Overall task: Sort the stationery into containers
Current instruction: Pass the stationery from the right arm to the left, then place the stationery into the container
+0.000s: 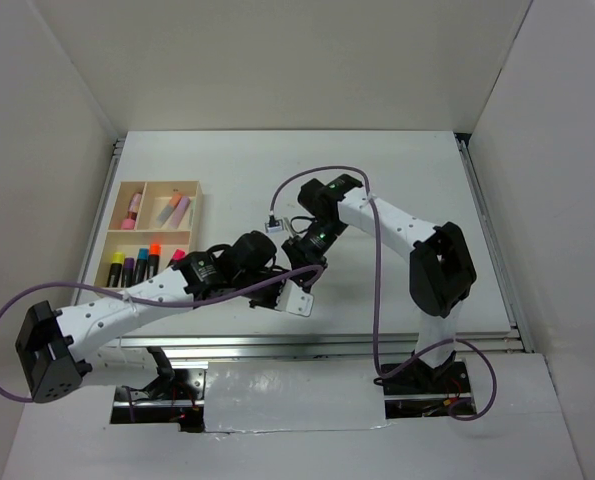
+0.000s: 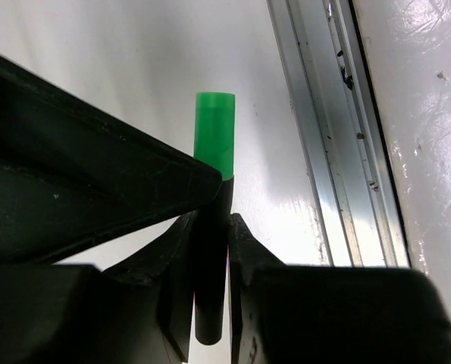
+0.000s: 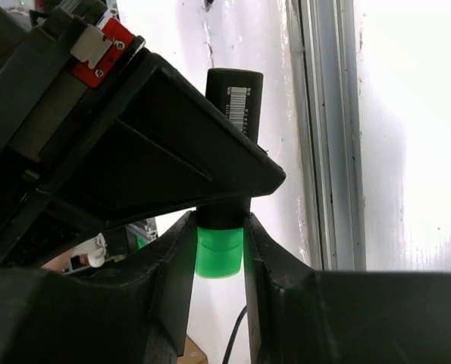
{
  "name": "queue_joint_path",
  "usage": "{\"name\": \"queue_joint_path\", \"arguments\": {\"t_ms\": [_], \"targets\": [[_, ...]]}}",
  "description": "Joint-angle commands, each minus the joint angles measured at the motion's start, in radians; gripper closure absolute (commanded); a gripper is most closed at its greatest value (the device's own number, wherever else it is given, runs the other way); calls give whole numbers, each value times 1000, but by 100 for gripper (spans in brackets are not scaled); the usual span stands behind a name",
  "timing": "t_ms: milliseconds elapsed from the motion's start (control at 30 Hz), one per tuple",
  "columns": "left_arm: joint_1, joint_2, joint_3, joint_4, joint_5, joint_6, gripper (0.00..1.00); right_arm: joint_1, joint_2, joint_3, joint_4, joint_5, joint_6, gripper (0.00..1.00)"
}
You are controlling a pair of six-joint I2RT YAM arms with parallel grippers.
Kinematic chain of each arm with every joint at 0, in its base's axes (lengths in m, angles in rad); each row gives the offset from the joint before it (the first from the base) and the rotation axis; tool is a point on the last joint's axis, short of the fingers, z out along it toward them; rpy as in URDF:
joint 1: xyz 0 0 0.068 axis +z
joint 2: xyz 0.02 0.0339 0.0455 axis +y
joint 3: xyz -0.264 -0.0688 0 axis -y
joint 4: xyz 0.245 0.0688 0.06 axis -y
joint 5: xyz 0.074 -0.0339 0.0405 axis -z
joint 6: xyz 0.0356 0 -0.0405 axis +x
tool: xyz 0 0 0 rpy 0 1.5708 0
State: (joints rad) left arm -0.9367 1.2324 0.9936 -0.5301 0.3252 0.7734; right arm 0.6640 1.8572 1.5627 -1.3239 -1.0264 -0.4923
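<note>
Fingers (image 2: 245, 244) of the left gripper (image 2: 210, 227) are pressed in on the black body of the green-capped marker (image 2: 214, 144), with no gap on either side. The right gripper (image 3: 220, 231) pinches the same marker (image 3: 223, 189) where cap meets body, so we see both tools closed on one pen. Its long axis runs from one wrist toward the other. The green cap points away from the left wrist and toward the right wrist, and the black butt end with its barcode label points the opposite way. In the top view the two grippers meet to the right of the wooden tray (image 1: 160, 183), near its lower right corner, over the white table (image 1: 417, 190). The marker itself is hidden there.
</note>
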Motion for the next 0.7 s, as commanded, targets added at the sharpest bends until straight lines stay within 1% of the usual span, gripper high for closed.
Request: {"name": "queue_joint_path", "arguments": {"t_ms": [0, 67, 100, 133, 167, 200, 233, 267, 300, 333, 367, 400, 433, 467, 500, 533, 567, 600, 667], "targets": [[34, -56, 25, -2, -15, -34, 84, -20, -44, -4, -116, -18, -2, 76], [82, -103, 22, -27, 18, -55, 87, -95, -52, -7, -118, -24, -17, 61], [146, -120, 19, -48, 41, -63, 90, -128, -52, -4, -118, -30, -19, 60], [180, -140, 11, -57, 84, -83, 91, -200, -50, 3, -118, -31, -19, 59], [223, -184, 7, -67, 104, -95, 92, -239, -50, 23, -117, -26, -22, 59], [311, -204, 2, -71, 121, -132, 94, -277, -52, 31, -115, -14, -22, 59], [358, -226, -10, -70, 133, -163, 97, -314, -58, 39, -83, -11, -17, 58], [415, -263, -16, -67, 127, -192, 100, -390, -82, 36, -52, 2, 42, 60], [529, -277, -22, -58, 114, -236, 100, -429, -101, 25, -7, 18, 81, 61], [592, -286, -33, -45, 107, -309, 100, -463, -127, 8, 40, 66, 122, 62], [664, -293, -38, -51, 123, -338, 100, -509, -186, -42, 152, 106, 165, 62], [730, -289, -39, -63, 142, -364, 100, -527, -219, -70, 210, 148, 243, 62], [863, -281, -39, -79, 162, -402, 100, -540, -254, -102, 260, 240, 274, 62], [927, -259, -39, -117, 199, -416, 100, -553, -323, -168, 355, 290, 331, 62], [1061, -242, -45, -139, 222, -422, 100, -558, -358, -200, 398, 337, 351, 62], [1116, -226, -52, -151, 239, -425, 100, -566, -392, -234, 464, 414, 365, 61], [1178, -197, -59, -157, 258, -431, 100, -569, -448, -292, 486, 452, 376, 58], [1278, -182, -70, -156, 262, -447, 100, -570, -476, -320, 506, 489, 386, 55], [1366, -133, -72, -156, 296, -456, 100, -573, -547, -395, 551, 592, 396, 52]]}}
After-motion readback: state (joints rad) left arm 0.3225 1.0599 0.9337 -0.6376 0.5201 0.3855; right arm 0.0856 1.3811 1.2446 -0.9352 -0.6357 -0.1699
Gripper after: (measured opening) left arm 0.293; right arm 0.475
